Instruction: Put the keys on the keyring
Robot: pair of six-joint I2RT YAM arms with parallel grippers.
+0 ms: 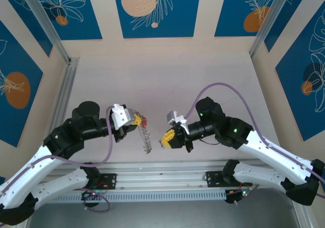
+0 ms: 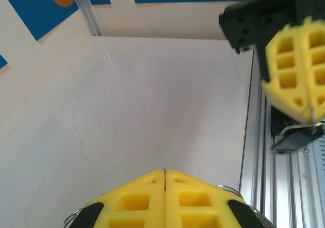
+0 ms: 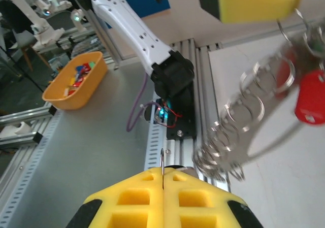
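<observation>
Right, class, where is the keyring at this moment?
Top view, centre-left: the keyring hangs from the shut left fingers, above the table and just left of the right fingers.

Top view down from behind arms (image 1: pixel 76 131), wrist views close over left tool (image 2: pixel 165 173), right tool (image 3: pixel 162 173), facing each other.

keyring (image 1: pixel 147 139) dangling from left claw (image 1: pixel 136 119), red key (image 1: pixel 145 121) at top, right claw (image 1: pixel 166 139) beside

keyring (image 3: pixel 216 154): shiny metal | red key head (image 3: pixel 311 103): glossy plastic | table (image 1: pixel 167 80): matt
</observation>
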